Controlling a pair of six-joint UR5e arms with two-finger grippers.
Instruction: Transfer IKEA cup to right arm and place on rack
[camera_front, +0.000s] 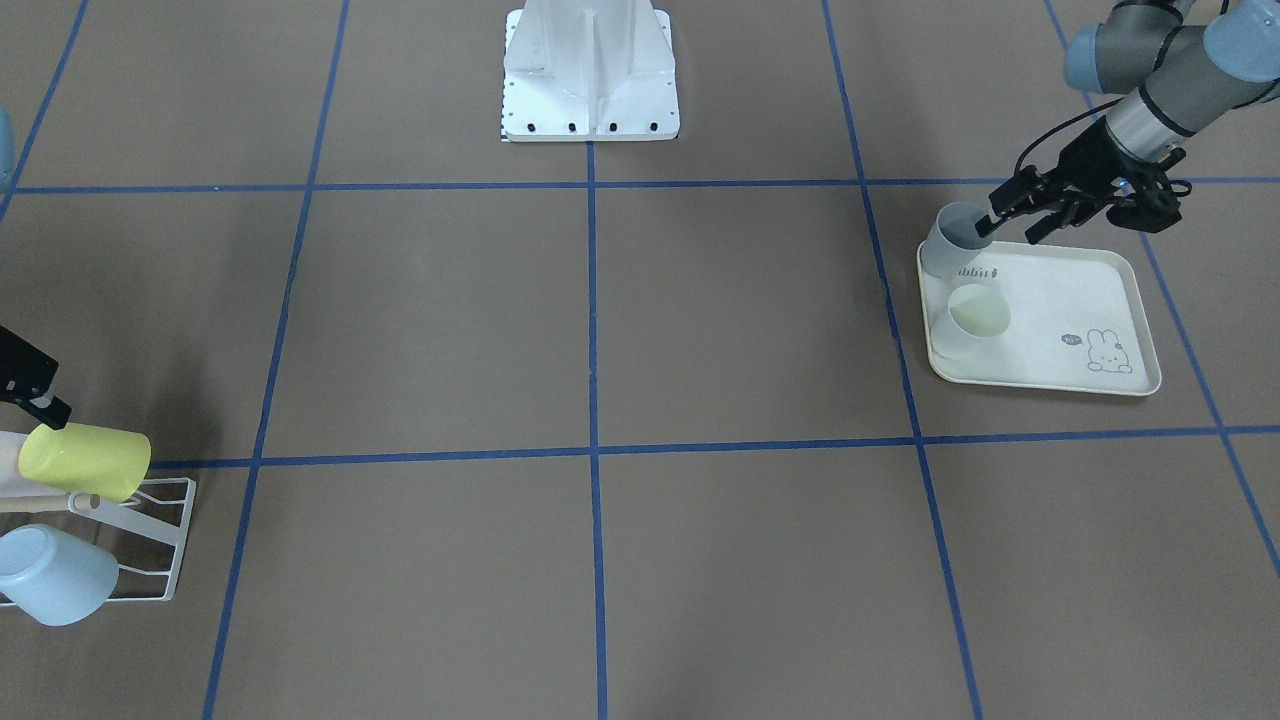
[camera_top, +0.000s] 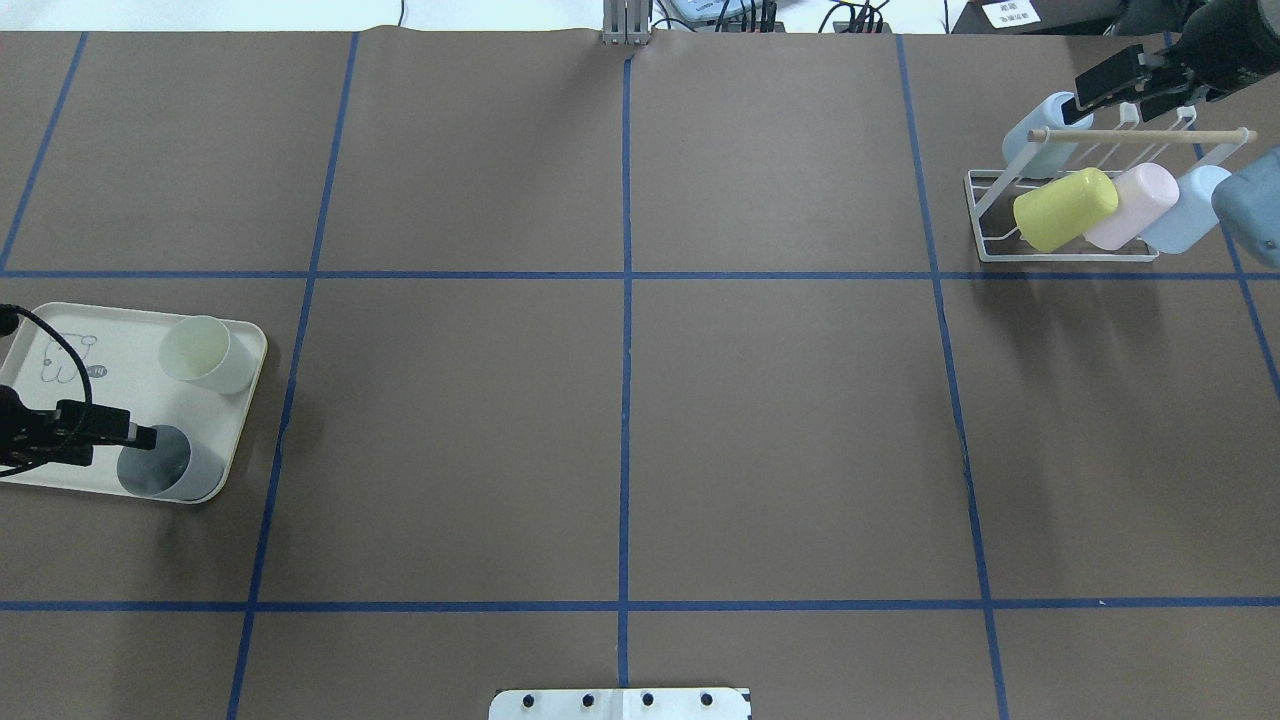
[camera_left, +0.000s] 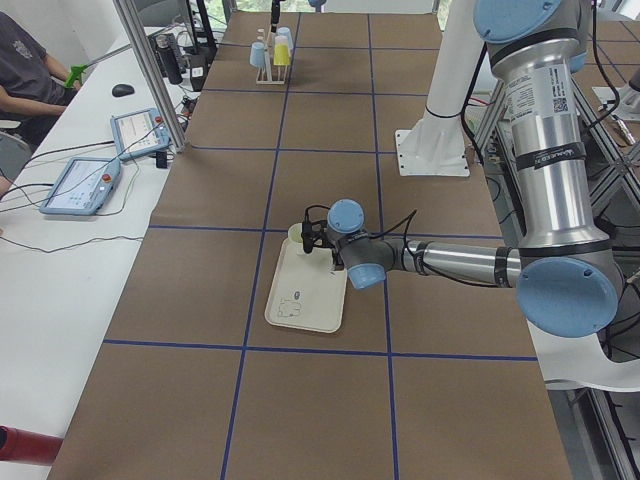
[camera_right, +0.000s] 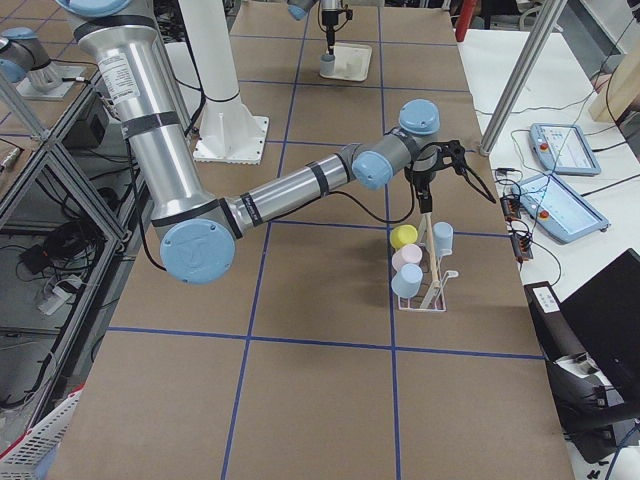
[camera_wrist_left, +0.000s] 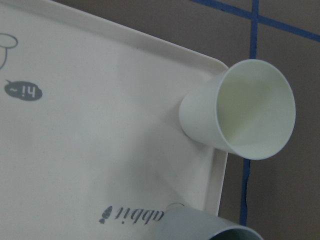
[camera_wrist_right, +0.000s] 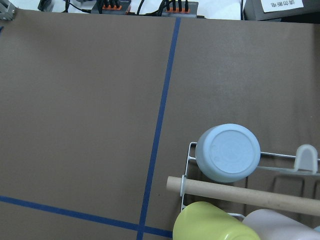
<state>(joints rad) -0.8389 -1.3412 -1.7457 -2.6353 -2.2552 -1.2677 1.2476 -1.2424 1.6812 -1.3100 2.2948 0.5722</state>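
Two cameras look down on the worktop from opposite sides, two more along it from its ends. The wrist cameras are close above the tray and the rack, which the overhead view shares.

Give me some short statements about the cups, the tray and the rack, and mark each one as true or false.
1. Two cups stand upright on the tray: a grey cup and a whitish cup. True.
2. The rack holds only two cups. False: it holds four, a yellow cup, a pink cup and two pale blue cups.
3. The left gripper is at the grey cup's rim. True.
4. The yellow cup lies on the tray. False: it is on the rack.
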